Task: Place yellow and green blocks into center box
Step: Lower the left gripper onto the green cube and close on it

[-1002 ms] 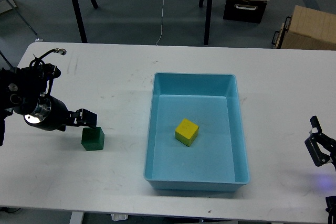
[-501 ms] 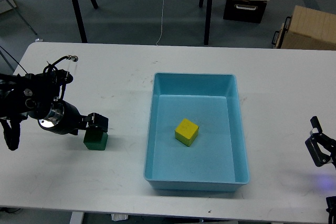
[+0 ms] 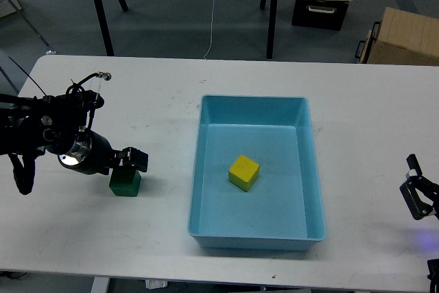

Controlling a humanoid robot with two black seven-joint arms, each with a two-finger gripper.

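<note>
Smooth plastic box, matt white table

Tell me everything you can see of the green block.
The green block is a small dark green cube with a matte, solid look and slightly rounded edges. It sits flat and upright on the white table, left of the blue box and outside it. The left claw hangs right at its top back edge and hides part of it; whether the claw touches or grips the block cannot be told. Nothing else is near it.
</note>
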